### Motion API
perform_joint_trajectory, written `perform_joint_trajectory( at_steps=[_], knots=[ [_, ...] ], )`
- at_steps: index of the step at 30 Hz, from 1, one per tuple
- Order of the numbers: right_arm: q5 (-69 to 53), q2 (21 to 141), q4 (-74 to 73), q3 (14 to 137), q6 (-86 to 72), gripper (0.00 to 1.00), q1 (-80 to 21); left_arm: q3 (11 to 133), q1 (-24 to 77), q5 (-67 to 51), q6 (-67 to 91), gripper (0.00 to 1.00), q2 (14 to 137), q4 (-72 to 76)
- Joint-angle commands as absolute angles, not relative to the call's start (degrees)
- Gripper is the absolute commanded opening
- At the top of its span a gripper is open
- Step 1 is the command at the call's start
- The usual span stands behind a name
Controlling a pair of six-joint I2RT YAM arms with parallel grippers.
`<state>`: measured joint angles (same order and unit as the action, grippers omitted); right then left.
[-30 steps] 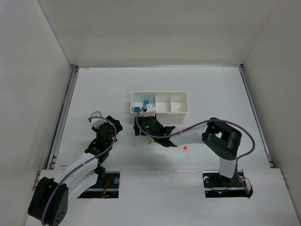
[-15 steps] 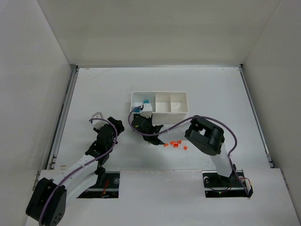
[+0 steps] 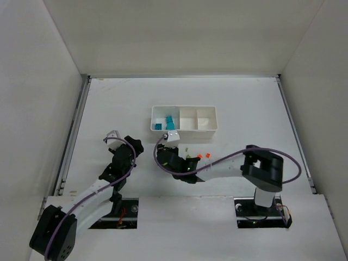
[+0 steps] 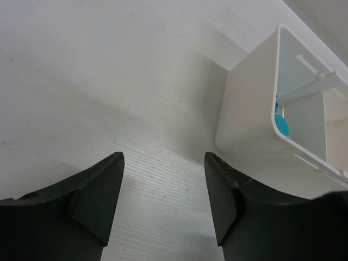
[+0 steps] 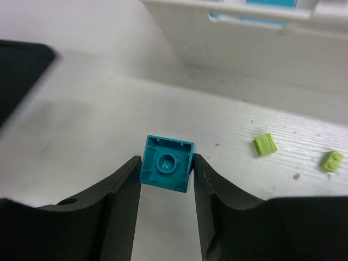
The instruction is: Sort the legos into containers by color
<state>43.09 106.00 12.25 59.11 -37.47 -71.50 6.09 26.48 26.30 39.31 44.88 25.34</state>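
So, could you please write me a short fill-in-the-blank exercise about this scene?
The lego in the right end effector is ___.
The left end effector holds ___.
Stored legos fill only the ___ compartment of the tray.
The right wrist view shows two loose legos, both ___.
Answers: teal; nothing; left; green.

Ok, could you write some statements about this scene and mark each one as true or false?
1. The right claw grips a teal brick. True.
2. The left claw is shut on a brick. False: it is open and holds nothing.
3. Teal bricks lie in the left compartment of the tray. True.
4. The orange bricks are in the right compartment. False: they lie on the table, in front of the tray.
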Motion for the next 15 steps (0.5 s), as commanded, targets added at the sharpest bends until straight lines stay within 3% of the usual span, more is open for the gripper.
perform_joint_trajectory(
  at_steps=[1, 6, 15],
  knots=[
    [44.5, 94.5, 13.9, 57.3, -35.2, 0.31, -71.6, 7.1, 27.8, 26.7, 39.0, 0.56, 47.5, 29.1],
    [35.0, 91.8, 15.4, 59.7, -29.8, 0.31, -65.2, 7.9, 31.3, 25.6, 37.4, 0.50, 49.9, 31.5],
    [27.6, 103.1, 16.5, 70.8, -26.6, 0.33, -56.0, 9.1, 44.8, 25.1, 34.8, 0.47, 50.6, 30.5]
  ],
)
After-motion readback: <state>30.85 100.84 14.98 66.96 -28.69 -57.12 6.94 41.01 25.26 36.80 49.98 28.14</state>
